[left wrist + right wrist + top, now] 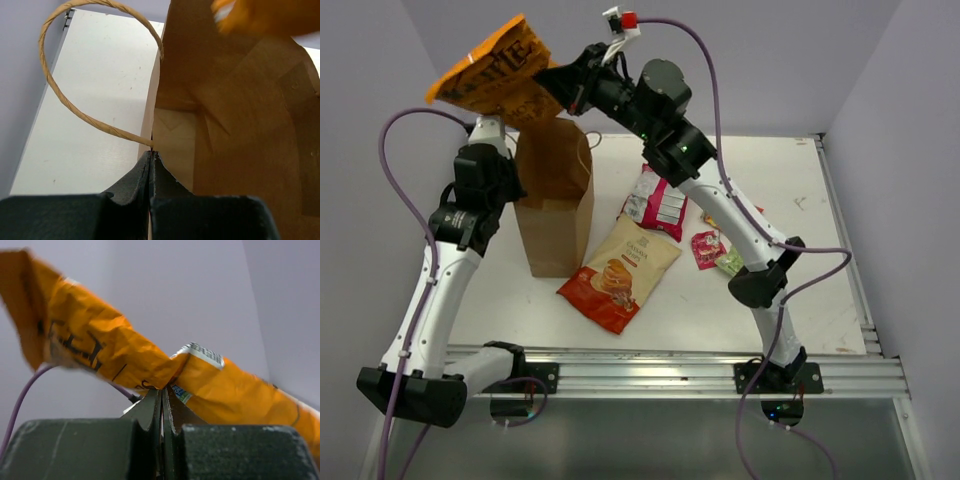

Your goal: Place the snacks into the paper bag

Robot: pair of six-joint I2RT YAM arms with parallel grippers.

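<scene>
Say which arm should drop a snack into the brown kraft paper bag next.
Right: the right gripper pinches the large orange chip bag above the tall brown paper bag; the left gripper is shut on its rim.

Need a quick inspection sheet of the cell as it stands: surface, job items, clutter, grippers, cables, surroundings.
Surface: white table, a few faint marks.
Job's things: paper bag upright and open; orange chip bag in the air above it; red-and-cream chip bag, pink-and-white bag and small packets lie right of the paper bag.
Clutter: nothing seen.
Grippers: left gripper shut on the paper bag's rim beside a handle; right gripper shut on the orange chip bag.
Cables: purple cables loop off both arms.
Surroundings: plain walls; metal rail at the near edge.
</scene>
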